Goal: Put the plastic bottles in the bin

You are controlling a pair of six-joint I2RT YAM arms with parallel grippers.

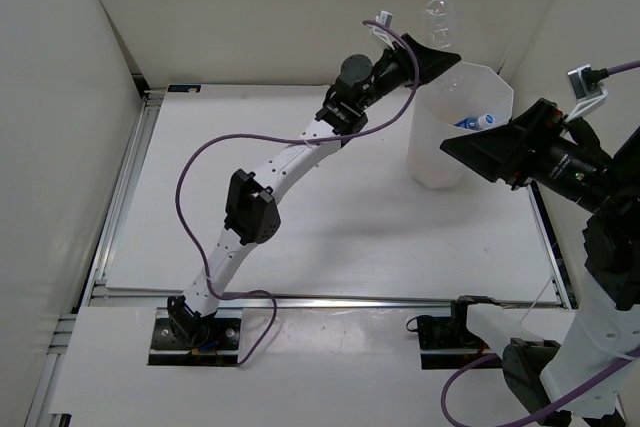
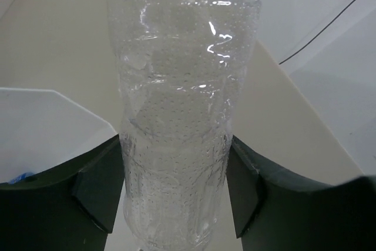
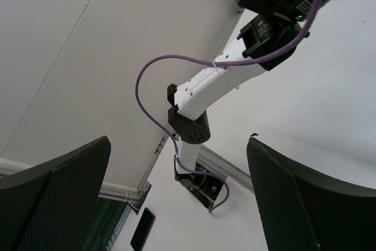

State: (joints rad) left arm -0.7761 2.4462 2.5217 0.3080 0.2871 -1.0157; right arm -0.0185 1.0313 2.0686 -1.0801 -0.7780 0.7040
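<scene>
A clear unlabelled plastic bottle [image 1: 437, 13] with a white cap stands upright in my left gripper [image 1: 440, 55], just above the far rim of the white bin [image 1: 436, 152]. In the left wrist view the bottle [image 2: 176, 116] fills the gap and both dark fingers touch its sides, but my left gripper [image 2: 175, 195] is opening. A bottle with a white cap and blue label [image 1: 473, 122] lies inside the bin. My right gripper [image 1: 472, 147] hangs open and empty beside the bin's near right side, and in its own view [image 3: 179, 198] nothing is between the fingers.
The bin's translucent rim [image 2: 53, 116] shows below left of the clear bottle. White walls close in the table at the back and sides. A purple cable [image 1: 200, 162] loops off the left arm [image 3: 217, 83]. A metal rail [image 1: 330, 299] runs along the near edge.
</scene>
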